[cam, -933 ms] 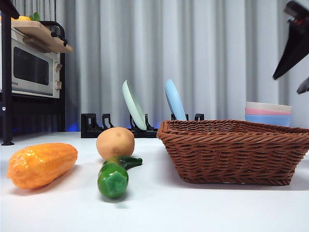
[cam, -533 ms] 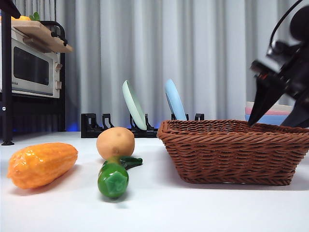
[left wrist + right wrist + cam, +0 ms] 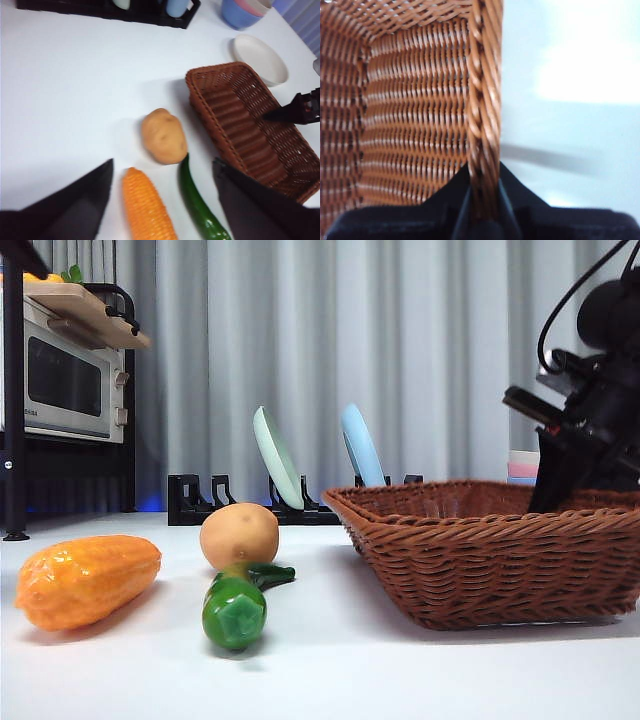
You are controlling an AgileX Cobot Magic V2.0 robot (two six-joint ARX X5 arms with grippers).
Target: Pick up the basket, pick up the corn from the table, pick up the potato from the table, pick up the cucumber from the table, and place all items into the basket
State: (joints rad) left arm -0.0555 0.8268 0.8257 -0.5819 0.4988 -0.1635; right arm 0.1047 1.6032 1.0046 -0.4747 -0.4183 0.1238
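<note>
Since the frame 1 s ago our right gripper [image 3: 482, 200] has come down from high at the side to the basket [image 3: 500, 550], and the basket itself has turned a little vs. before. Corn, potato and cucumber haven't shifted.

Right wrist view: our right jaws are clamped on the basket's braided rim, one jaw inside the wall, one outside, rim pinched between them. Front view shows that arm dark & big at the right edge, reaching down into the basket's right end.

Our left gripper [image 3: 162, 200] hangs above the veg w/ jaws wide apart, gripping nothing. Below it on the table [image 3: 75, 100]: potato [image 3: 163, 135] beside the basket's long side but not touching it; corn [image 3: 147, 210] just next to the potato; cucumber [image 3: 197, 207] lying btw corn and basket, its thin stem end right at the potato.

Front view: corn [image 3: 88, 580] farthest left, cucumber [image 3: 238, 605] pointing its cut end at the camera, potato [image 3: 239, 535] right behind it. Behind them a black dish rack [image 3: 250, 505] w/ two upright plates, a toaster oven [image 3: 65, 380] on a shelf at left, stacked bowls [image 3: 245, 10] and a white dish [image 3: 260, 57] beyond the basket.
</note>
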